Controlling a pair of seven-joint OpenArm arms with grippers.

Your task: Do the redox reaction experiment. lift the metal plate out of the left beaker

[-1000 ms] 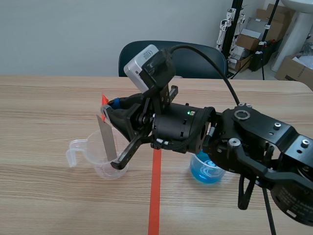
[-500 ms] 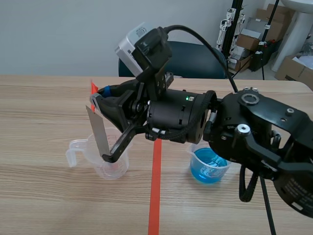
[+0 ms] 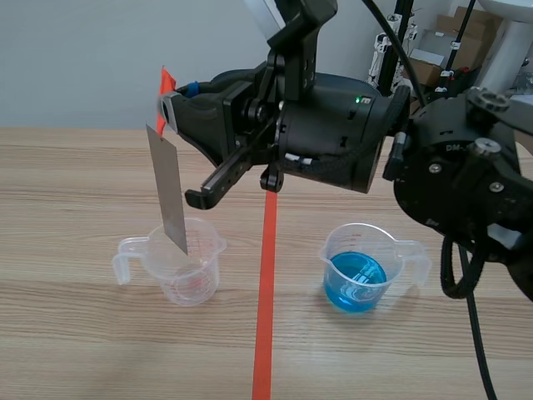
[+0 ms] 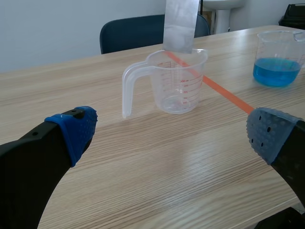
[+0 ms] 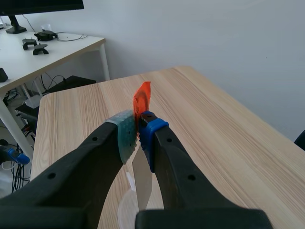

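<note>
A grey metal plate [image 3: 169, 193] with an orange tab on top hangs upright, and my right gripper [image 3: 169, 108] is shut on its upper end. Its lower corner sits at about rim level of the clear left beaker [image 3: 181, 265]. The right wrist view shows the pads [image 5: 125, 136] pinching the orange tab [image 5: 141, 98]. My left gripper [image 4: 174, 131] stands open low over the table. It holds nothing, and the clear beaker [image 4: 174, 81] and the plate's lower end [image 4: 181, 24] lie ahead of it.
A second beaker [image 3: 360, 268] with blue liquid stands right of the orange tape line [image 3: 265, 292]. A dark chair [image 4: 143, 33] is behind the table's far edge. Boxes and stands [image 3: 433, 67] fill the back right corner.
My right gripper has risen steadily with the plate, drawing it up from deep inside the left beaker to about rim level. The beakers have not moved.
</note>
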